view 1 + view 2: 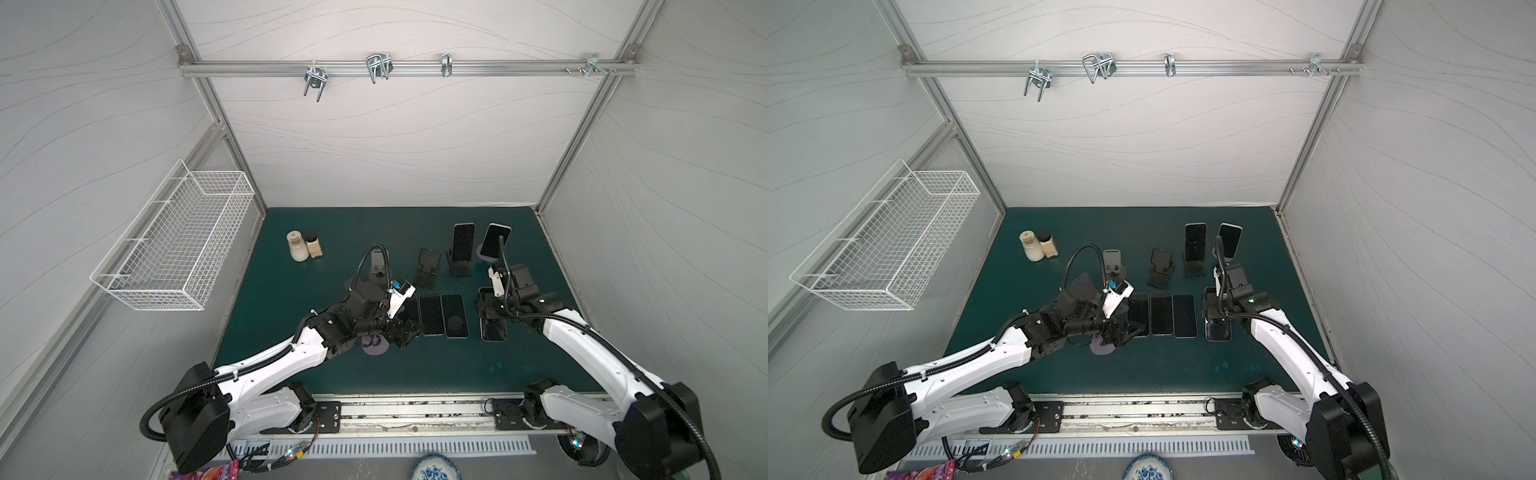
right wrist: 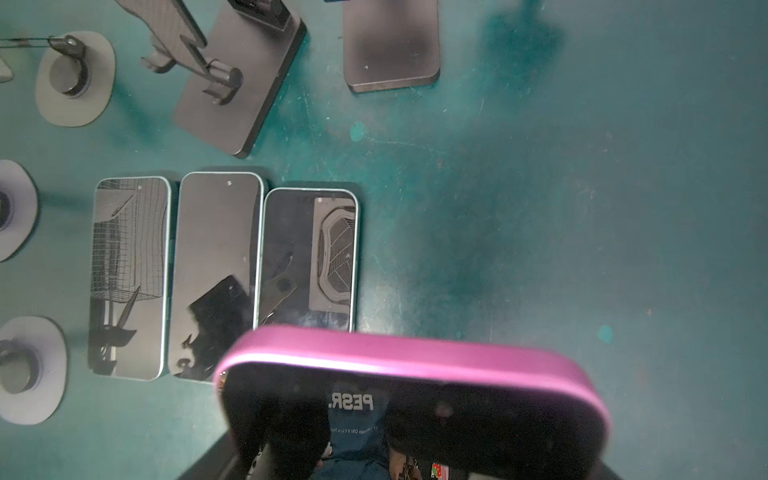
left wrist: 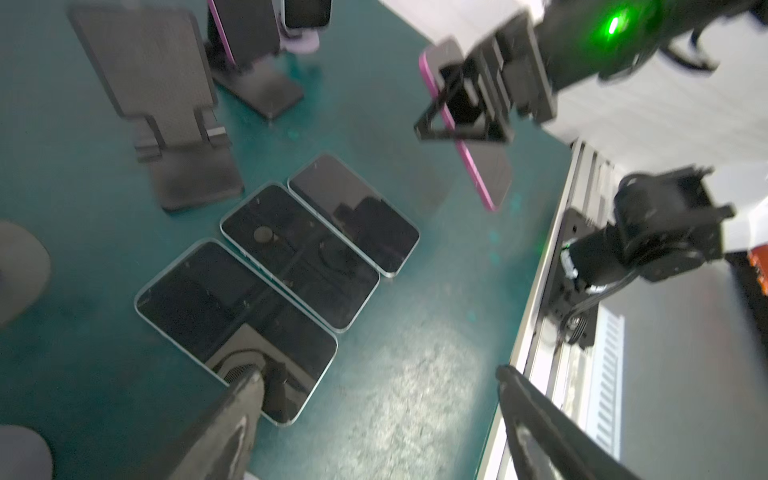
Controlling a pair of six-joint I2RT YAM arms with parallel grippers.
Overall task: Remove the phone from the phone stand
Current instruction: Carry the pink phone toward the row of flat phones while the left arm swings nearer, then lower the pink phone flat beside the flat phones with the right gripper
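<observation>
While the right tool (image 3: 455,114) is clamped on the pink phone (image 2: 415,361), held tilted above the surface (image 2: 540,208) just beside the row (image 3: 299,266) of three flat phones, the step looks like placement. Next: level it, lower, release. The left tool (image 3: 376,374) gapes empty over the row's end.

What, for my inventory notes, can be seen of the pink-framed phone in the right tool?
The pink-framed phone is a slim slab with rounded corners, a glossy magenta rim that looks metallic and a dark, reflective, unlit screen. The right tool clamps it partway along, tilted over the green mat, apart from the three flat phones.
</observation>
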